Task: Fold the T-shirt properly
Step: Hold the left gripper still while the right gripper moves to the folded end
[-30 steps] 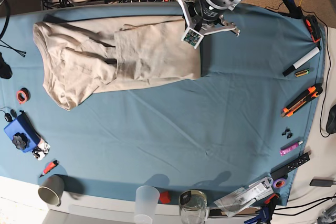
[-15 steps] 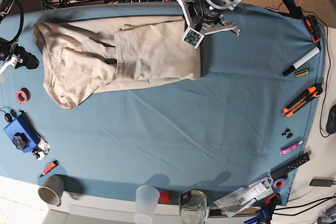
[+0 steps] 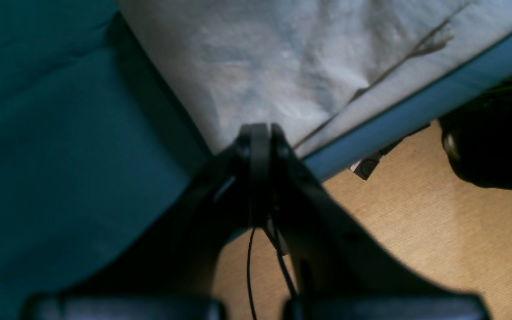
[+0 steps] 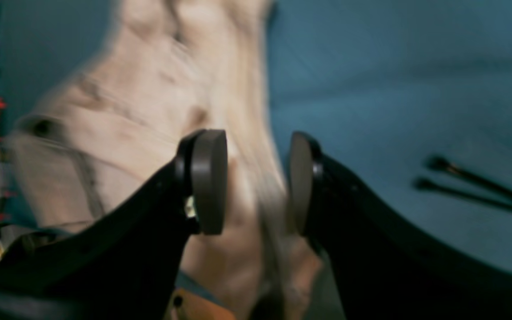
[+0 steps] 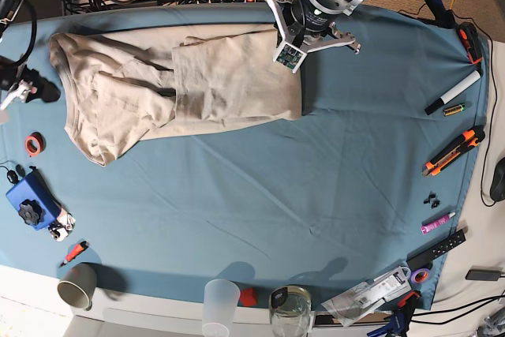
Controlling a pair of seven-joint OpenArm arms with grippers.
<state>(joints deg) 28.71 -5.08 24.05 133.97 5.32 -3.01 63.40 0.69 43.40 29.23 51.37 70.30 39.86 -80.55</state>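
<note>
T-shirt (image 5: 181, 88) (creased) on tablecloth (image 5: 276, 187)

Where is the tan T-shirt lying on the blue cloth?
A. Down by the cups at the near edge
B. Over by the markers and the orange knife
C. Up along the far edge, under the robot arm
C: in the base view the T-shirt lies along the far edge of the tablecloth, with the left gripper over its corner.

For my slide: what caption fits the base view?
Half-folded beige T-shirt on teal tablecloth, left gripper at its corner.
</note>
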